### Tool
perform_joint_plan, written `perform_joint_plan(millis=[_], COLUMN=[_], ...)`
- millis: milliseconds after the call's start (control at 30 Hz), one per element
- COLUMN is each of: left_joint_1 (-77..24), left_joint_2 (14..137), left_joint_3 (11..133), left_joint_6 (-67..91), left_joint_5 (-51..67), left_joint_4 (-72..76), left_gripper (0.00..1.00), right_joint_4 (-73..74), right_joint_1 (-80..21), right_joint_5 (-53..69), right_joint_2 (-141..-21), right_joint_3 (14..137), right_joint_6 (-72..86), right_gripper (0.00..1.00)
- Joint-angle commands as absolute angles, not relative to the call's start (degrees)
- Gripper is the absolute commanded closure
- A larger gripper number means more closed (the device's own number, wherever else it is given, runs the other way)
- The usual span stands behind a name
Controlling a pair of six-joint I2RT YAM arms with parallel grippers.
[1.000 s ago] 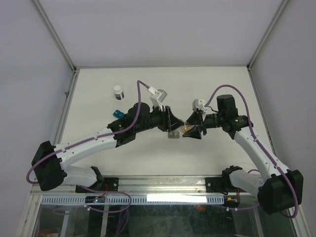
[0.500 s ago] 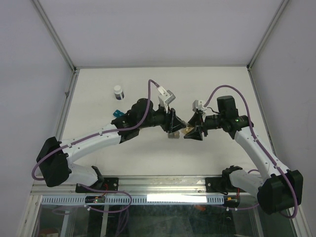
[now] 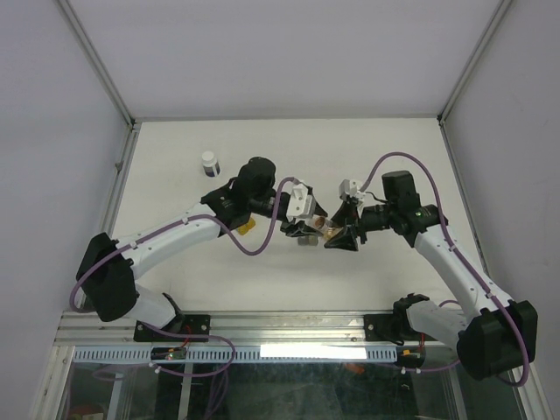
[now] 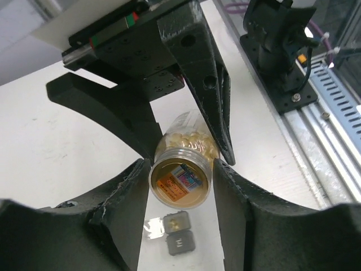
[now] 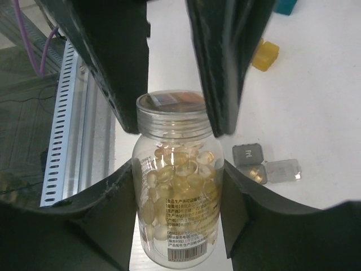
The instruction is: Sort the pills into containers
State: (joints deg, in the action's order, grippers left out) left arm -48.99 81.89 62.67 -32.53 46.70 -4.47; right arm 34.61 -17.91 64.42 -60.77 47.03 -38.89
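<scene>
1. Your left arm (image 3: pixel 175 236) has swung in across the desk (image 3: pixel 175 149), and its wrist has rolled over in the last second.
2. The pill bottle (image 5: pixel 177 214) hangs over mid-desk, full of capsules, with the right pincer (image 3: pixel 343 234) clamped on its body.
3. The left pincer (image 4: pixel 181 169) now opens around the lid (image 5: pixel 172 107), a finger on each side. Unscrewing looks under way, so no pills seem sorted yet.
4. The gray container (image 5: pixel 265 166) lies open near the bottle. The amber container (image 5: pixel 265 55) and teal container (image 5: pixel 285 5) sit further left.
</scene>
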Motion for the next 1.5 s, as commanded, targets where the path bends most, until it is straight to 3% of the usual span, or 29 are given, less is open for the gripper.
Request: perform_joint_plan(millis=[0,67,200,233,467,733,900,1033,1100,1233,1467], left_joint_1=[-48.36,-48.36,-48.41,-48.35,-48.00,-46.85,-46.52,-46.93,-48.93,-54.01,-56.64], left_joint_2=[86.21,86.14,83.16,82.44,75.64,63.14,61.24,61.94,62.40,64.16,68.77], left_joint_3=[68.90,69.70,66.95,66.06,57.92,37.76,39.48,41.50,43.79,49.09,54.98], left_joint_6=[-43.94,-41.87,-34.39,-33.53,-26.87,11.04,29.14,38.63,38.49,34.90,32.61], left_joint_5=[54.75,52.17,49.29,48.68,43.10,26.53,16.93,16.00,12.77,4.17,1.65], left_joint_4=[-14.59,-12.35,-3.79,-2.12,5.25,34.84,26.35,21.59,16.83,8.33,3.65], left_gripper=[0.47,0.36,0.02,0.01,0.01,0.01,0.02,0.17,0.24,0.26,0.29], right_joint_4=[27.33,27.33,27.50,27.50,27.72,27.77,27.60,27.51,27.43,27.36,27.33], right_joint_1=[-17.58,-17.58,-17.60,-17.60,-17.58,-17.58,-17.58,-17.58,-17.58,-17.58,-17.50], right_joint_5=[67.58,67.48,67.44,67.44,67.59,67.37,67.20,67.07,67.08,67.01,67.03], right_joint_2=[-59.34,-59.16,-59.15,-59.15,-59.11,-59.41,-59.75,-59.85,-59.90,-59.97,-60.03], right_joint_3=[49.84,49.83,49.84,49.83,49.91,49.83,49.74,49.70,49.65,49.69,49.66], right_joint_6=[-38.14,-38.16,-38.38,-38.40,-38.58,-38.70,-38.71,-38.54,-38.46,-38.49,-38.41], right_gripper=[1.00,1.00,1.00,1.00,1.00,1.00,1.00,1.00,1.00,1.00,1.00])
